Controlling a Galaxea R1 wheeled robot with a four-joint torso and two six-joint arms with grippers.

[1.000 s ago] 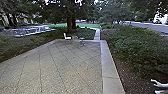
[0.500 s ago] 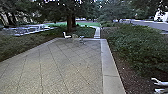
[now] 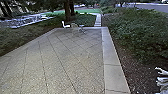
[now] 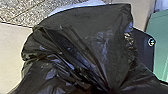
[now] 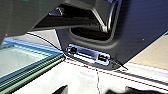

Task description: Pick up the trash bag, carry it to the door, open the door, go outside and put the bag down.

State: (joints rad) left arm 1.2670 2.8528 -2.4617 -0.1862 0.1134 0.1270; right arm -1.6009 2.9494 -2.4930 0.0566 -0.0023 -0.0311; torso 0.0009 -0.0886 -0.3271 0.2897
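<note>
The black trash bag [image 4: 82, 50] bulges large in the left wrist view, glossy and creased. Its folds draw together at my left gripper [image 4: 107, 88], which is shut on the gathered plastic; the bag itself covers the grip. In the right wrist view a glass pane [image 5: 22, 60] with a greenish frame stands beside the robot's dark base plate; whether it is the door, I cannot tell.
Stone paving [image 3: 62, 62] stretches ahead, bordered on the right by a pale curb [image 3: 112, 55]. Beyond are a white chair [image 3: 65, 25] and a small table [image 3: 82, 28]. Hedges [image 3: 142, 32] line the right side; a pale, branching shape [image 3: 162, 72] is at the lower right edge.
The head camera has tilted downward, so the chair, trees and path sit higher and more of the near paving and curb shows.
</note>
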